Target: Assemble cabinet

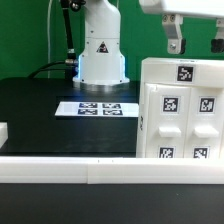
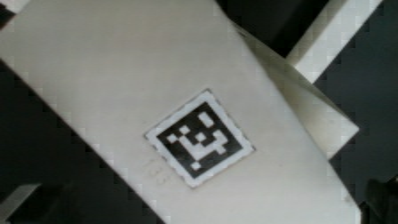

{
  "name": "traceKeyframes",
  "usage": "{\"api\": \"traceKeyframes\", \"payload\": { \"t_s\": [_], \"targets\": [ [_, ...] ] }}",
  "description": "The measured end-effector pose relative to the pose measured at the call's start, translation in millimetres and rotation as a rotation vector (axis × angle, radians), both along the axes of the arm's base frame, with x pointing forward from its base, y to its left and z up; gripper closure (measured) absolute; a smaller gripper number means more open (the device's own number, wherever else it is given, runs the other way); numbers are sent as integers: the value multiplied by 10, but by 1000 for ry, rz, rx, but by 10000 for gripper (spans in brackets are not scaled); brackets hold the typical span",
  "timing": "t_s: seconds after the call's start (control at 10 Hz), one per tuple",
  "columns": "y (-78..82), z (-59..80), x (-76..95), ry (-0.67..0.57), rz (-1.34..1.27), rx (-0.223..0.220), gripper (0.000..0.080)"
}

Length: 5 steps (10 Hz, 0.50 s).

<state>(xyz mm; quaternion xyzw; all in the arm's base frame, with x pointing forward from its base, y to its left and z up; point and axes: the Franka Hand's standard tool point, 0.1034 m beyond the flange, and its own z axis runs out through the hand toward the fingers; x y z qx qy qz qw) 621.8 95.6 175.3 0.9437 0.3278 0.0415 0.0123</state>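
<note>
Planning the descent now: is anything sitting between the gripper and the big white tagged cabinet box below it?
Nothing visible: the gripper hangs directly above the white blocky plastic cabinet, with only open air between them.

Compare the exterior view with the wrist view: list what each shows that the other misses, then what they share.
Only the exterior view shows the arm's white base, the marker board lying flat on the black table, the long white border rail in front, and the end effector hanging above the cabinet, its fingers apart and holding nothing. Only the wrist view shows a close-up of one white panel surface with a single tag. Both share white tagged furniture surfaces; whether that tag is one seen from the exterior cannot be told.
</note>
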Motion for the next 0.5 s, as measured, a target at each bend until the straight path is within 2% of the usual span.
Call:
{"api": "traceKeyframes", "payload": {
  "t_s": [0.5],
  "targets": [
    [-87, -86, -35, 22, 311, -42, 2]
  ]
}}
